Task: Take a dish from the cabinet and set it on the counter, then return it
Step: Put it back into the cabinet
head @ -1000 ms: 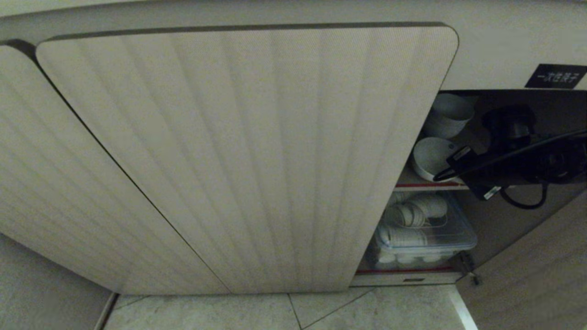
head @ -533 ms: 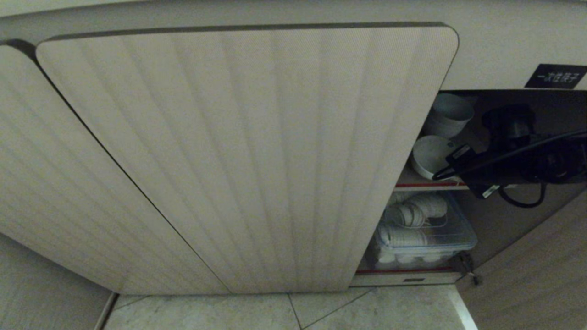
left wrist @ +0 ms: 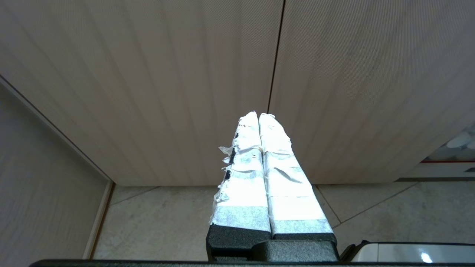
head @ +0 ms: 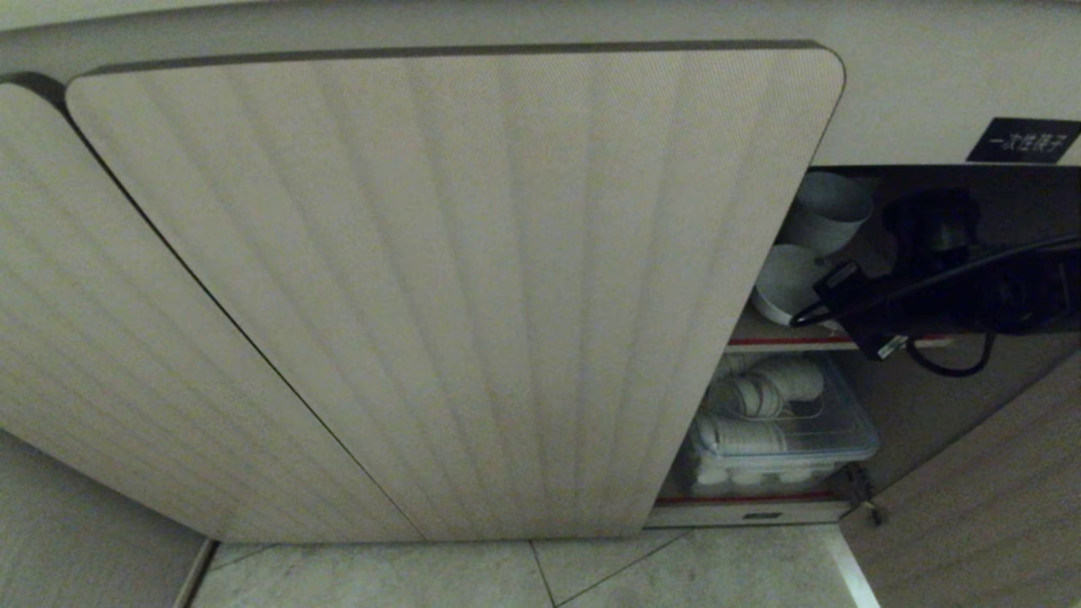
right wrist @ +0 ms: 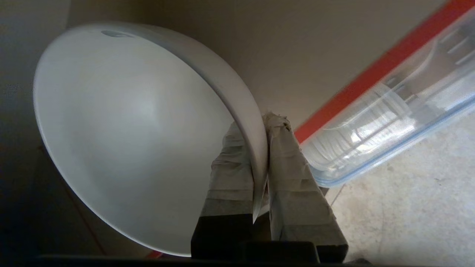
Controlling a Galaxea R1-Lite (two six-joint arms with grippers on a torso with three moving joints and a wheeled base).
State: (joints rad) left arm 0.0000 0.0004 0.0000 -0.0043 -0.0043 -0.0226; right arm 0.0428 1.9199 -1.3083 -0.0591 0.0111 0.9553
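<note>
R gripper (right wrist: pixel 261 122) is inside the cabinet (head: pixel 473 279) at the upper shelf (head: pixel 790 342); you see its jaws pinched narrow on the rim of the dish (right wrist: pixel 122 141), one taped finger inside the bowl, the other outside. Dish hangs tilted, mouth turned toward the wrist cam, its lower edge close over the shelf; can't tell if it touches. In head view the dish (head: pixel 781 283) sits at the left end of the upper shelf, just behind the edge of the closed fluted door (head: pixel 439 287), w/ the black R arm (head: pixel 954 291) reaching in from the right. Behind the dish, further back, a pile of white bowls (head: pixel 828 211). Red edge strip along the shelf front. Lower shelf holds a clear plastic bin (head: pixel 781 431) w/ stacked white dishes inside; same bin (right wrist: pixel 386 118) shows beside the gripper in R wrist view. Black label w/ white characters (head: pixel 1022 139) above the opening. L gripper (left wrist: pixel 259 118) is parked low, well apart from the work, pointing at the seam between two closed doors above the tiled floor (left wrist: pixel 159 218); its taped jaws are pressed together, holding nothing.
</note>
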